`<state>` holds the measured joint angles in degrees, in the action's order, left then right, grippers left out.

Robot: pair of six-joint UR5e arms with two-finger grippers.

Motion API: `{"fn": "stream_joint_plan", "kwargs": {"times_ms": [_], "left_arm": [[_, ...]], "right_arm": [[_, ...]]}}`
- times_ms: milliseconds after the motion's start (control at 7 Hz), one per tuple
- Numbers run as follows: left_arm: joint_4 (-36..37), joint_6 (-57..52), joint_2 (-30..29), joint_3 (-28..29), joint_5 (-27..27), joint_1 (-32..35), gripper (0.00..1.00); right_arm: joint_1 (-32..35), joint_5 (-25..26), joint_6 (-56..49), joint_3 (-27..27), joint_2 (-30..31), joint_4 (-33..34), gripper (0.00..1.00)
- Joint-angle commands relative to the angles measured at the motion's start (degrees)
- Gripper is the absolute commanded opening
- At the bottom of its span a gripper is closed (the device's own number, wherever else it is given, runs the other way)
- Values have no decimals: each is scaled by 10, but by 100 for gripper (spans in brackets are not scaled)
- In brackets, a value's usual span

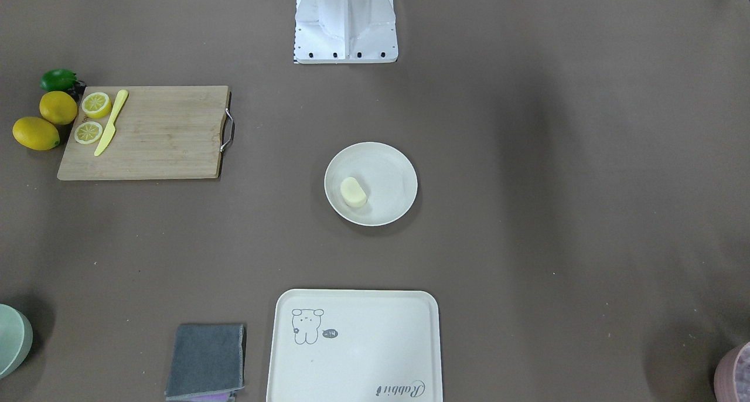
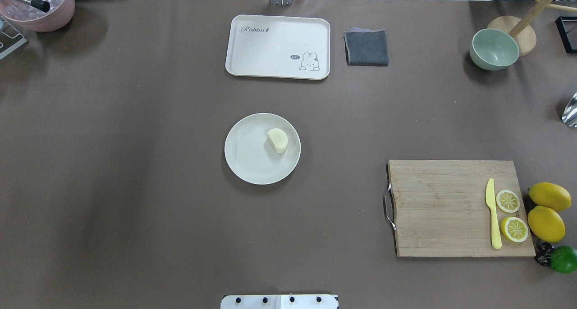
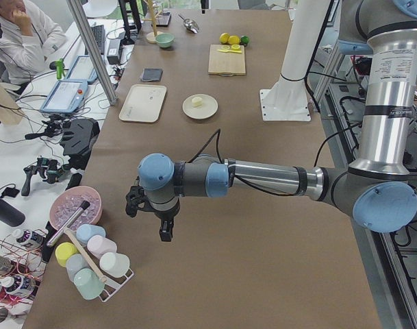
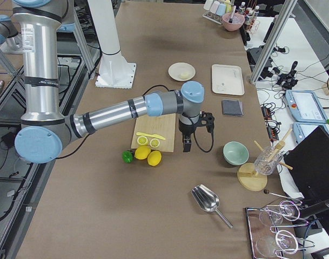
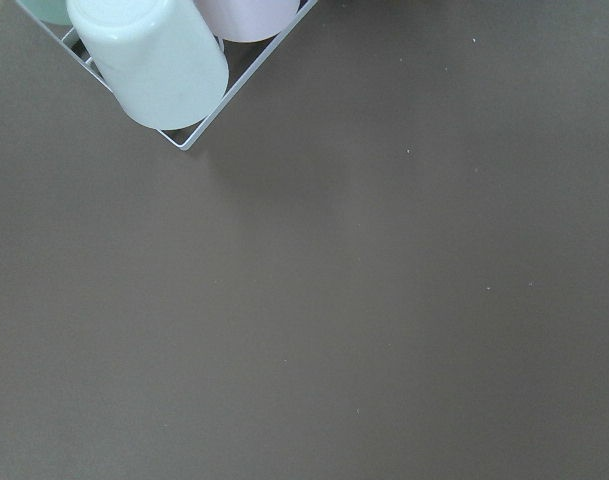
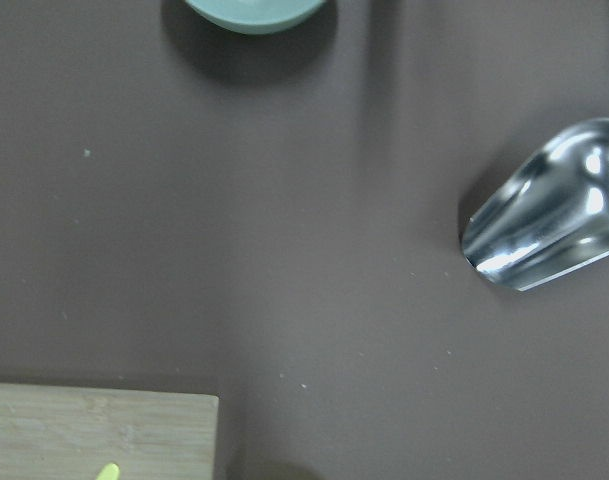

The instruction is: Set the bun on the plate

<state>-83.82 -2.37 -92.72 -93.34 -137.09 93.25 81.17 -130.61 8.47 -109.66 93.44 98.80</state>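
The bun (image 2: 277, 140) already lies inside the plate (image 2: 245, 165), which sits about midway along the table (image 2: 135, 187), roughly centred between the robot's edge and the far edge. The bun rests flat on the plate's floor, off centre toward the far edge and the robot's right end, close to the rim but within it; the front-facing view shows the same, the bun (image 1: 353, 191) clear of the plate's (image 1: 389, 170) raised lip. Judged from that, the placing looks done, and the care now lies in leaving it alone. The left gripper (image 3: 152, 218) hangs over the table's left end near the cup rack (image 5: 159, 60), and the right gripper (image 4: 195, 134) hangs over the right end beside the wooden cutting board (image 4: 153, 141), with the green bowl (image 6: 254, 12) and metal scoop (image 6: 549, 205) under its camera. Both show only in the side views, and neither wrist camera catches any finger, so I cannot tell how wide either one stands, though there seems to be nothing in them. Both are well apart from the plate. If an arm must travel, it would do best to keep high and pass wide of the middle of the table, since a smooth rounded bun near a rim could roll out at a knock. Nudging it to the centre seems needless and riskier than helpful.
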Motion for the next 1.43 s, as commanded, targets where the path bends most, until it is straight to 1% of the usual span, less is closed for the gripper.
{"fn": "stream_joint_plan", "kwargs": {"times_ms": [0,143,286,429,571,714,1000,1286], "left_arm": [[-1,0,1,0,0,0,98],[-1,0,1,1,1,1,98],[-1,0,1,3,1,1,98],[-4,0,5,0,-3,1,98],[-5,3,5,5,-4,1,98],[-4,3,-2,5,-4,1,98],[-5,0,2,3,3,2,98],[-39,0,6,10,3,1,98]], "right_arm": [[74,-9,-109,9,82,-4,100],[82,-6,-108,12,88,-4,100],[89,-20,-104,16,87,-4,100],[98,-21,-103,19,89,0,100],[100,-23,-102,34,93,-1,100],[100,-20,-103,37,92,-2,100],[105,-32,-105,39,96,-4,100],[116,-49,-109,37,103,-4,100]]}}
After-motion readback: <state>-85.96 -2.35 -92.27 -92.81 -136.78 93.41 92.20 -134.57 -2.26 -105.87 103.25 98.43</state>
